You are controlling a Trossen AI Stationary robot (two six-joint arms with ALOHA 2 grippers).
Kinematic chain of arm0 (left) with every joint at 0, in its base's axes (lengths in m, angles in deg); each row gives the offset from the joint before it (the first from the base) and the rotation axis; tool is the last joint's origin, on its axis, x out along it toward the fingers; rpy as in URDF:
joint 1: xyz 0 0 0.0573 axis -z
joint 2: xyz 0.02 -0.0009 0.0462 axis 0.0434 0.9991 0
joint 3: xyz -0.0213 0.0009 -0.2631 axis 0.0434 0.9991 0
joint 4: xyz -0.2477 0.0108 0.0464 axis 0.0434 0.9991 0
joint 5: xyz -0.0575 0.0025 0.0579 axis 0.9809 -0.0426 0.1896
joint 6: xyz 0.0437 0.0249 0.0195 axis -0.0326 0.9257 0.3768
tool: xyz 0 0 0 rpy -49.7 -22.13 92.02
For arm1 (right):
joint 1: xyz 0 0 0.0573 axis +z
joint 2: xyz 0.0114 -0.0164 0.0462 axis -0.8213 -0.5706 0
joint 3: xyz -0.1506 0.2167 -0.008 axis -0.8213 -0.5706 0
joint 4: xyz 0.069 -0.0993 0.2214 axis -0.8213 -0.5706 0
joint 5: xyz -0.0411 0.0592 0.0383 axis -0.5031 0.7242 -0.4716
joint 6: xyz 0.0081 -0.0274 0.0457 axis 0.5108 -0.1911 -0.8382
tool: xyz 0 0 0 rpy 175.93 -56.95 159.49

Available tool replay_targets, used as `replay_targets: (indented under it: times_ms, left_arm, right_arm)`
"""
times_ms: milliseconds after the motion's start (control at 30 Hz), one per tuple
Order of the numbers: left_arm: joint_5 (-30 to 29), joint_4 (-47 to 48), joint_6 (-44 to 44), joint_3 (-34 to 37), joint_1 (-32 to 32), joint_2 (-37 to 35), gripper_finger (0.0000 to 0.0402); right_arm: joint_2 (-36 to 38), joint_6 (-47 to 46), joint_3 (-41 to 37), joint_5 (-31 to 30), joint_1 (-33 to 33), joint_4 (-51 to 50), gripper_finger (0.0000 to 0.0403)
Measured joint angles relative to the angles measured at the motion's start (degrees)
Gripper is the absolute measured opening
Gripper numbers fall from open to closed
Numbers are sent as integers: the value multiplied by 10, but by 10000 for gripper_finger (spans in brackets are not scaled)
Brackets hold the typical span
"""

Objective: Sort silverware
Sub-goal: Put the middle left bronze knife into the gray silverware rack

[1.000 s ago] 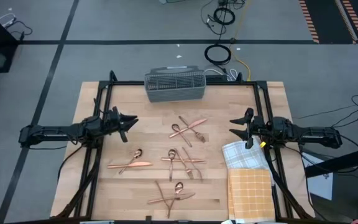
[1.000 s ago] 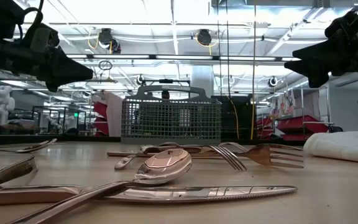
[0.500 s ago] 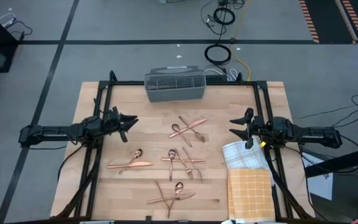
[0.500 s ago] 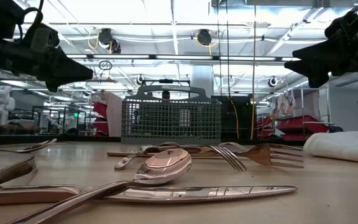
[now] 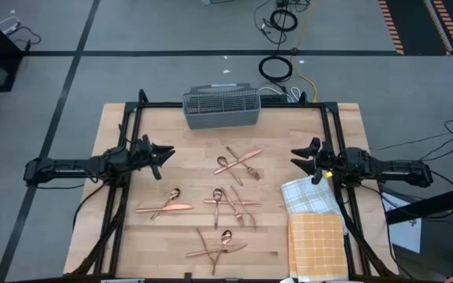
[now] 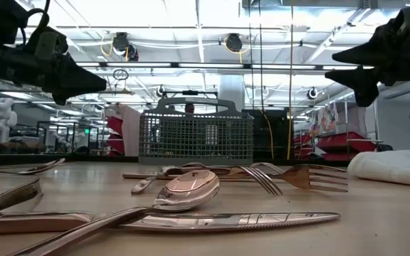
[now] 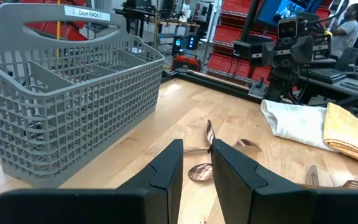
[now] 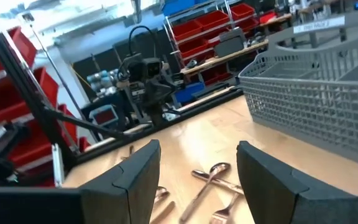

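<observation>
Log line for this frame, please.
left gripper: slightly open, empty | right gripper: open, empty | silverware: scattered on table | caddy: unloaded

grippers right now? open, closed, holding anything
left gripper: open a little, holding nothing
right gripper: half open, holding nothing

Silverware (image 5: pixel 228 198) pieces can be told apart overhead; nearest knife (image 6: pixel 191 222) edge-cropped.

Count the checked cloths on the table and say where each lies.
2. A white checked cloth lies at the table's right edge below the right arm; an orange checked cloth lies just below it, toward the near right corner.
</observation>
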Motion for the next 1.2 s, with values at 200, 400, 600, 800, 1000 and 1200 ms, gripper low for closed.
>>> replay_targets:
  times_ms: [200, 400, 600, 800, 1000, 1200]
  left_arm:
    - [0, 0, 0, 0, 0, 0, 89]
    - [0, 0, 0, 0, 0, 0, 89]
    - [0, 0, 0, 0, 0, 0, 89]
    - [0, -21, 1, 0, 0, 0, 89]
    - [12, -67, -84, 0, 0, 0, 89]
    - [-29, -99, -104, 0, 0, 0, 89]
  right_arm:
    - [0, -9, 0, -3, 0, 13, 199]
    - [0, -25, 0, -4, 0, 14, 199]
    - [0, -25, 0, -22, 0, 14, 199]
    - [0, -37, 0, -21, 0, 14, 199]
    - [0, -36, 0, -21, 0, 13, 199]
    - [0, -33, 0, -21, 0, 13, 199]
